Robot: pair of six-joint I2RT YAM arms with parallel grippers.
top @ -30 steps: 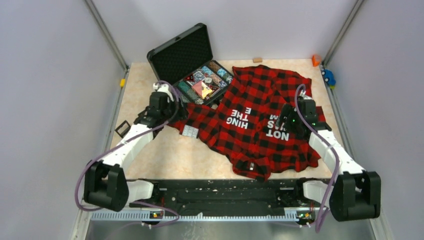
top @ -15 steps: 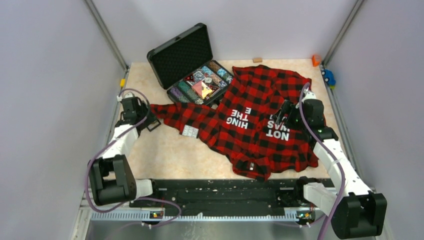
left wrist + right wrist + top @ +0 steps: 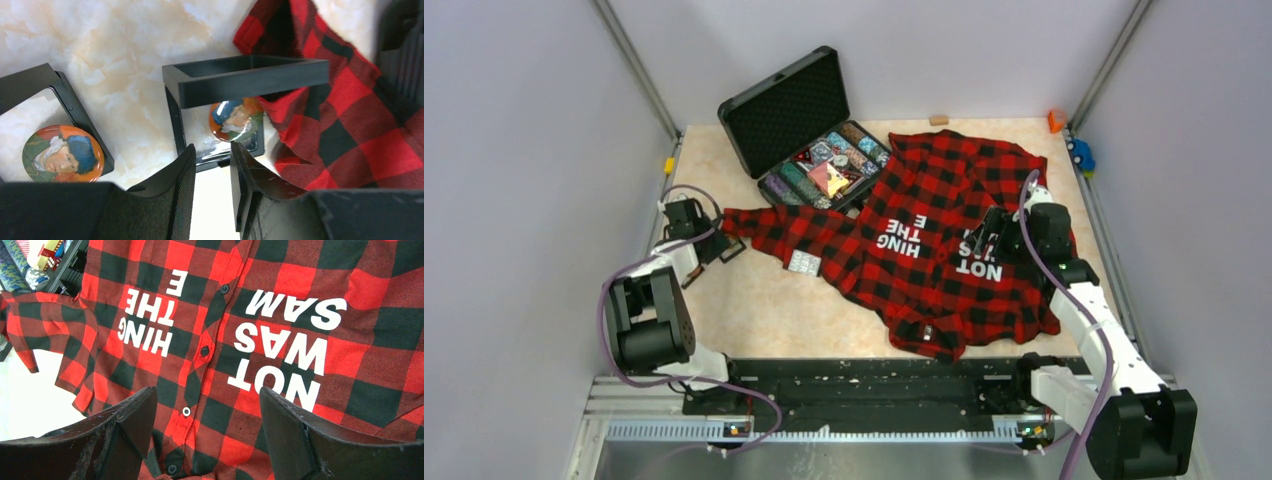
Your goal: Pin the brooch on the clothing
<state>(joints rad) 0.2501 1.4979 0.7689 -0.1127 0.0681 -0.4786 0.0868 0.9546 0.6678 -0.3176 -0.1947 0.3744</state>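
Left wrist view: my left gripper (image 3: 212,192) has its fingers only a slit apart with nothing between them. It is poised over a small black box (image 3: 245,80), whose brooch (image 3: 235,120) lies just beyond the tips. The shirt (image 3: 360,125) lies against that box on the right with its cuff. A second box (image 3: 30,82) holding a second brooch (image 3: 62,152) sits to the left on the table (image 3: 125,60).

Half a second ago my left elbow was farther back. It has since moved forward toward the table, while the gripper has stayed by the cuff. My right gripper (image 3: 205,440), spread wide and empty, has hardly shifted above the shirt's white lettering.

Count: two brooches, two boxes, one shirt, one open case (image 3: 789,105).
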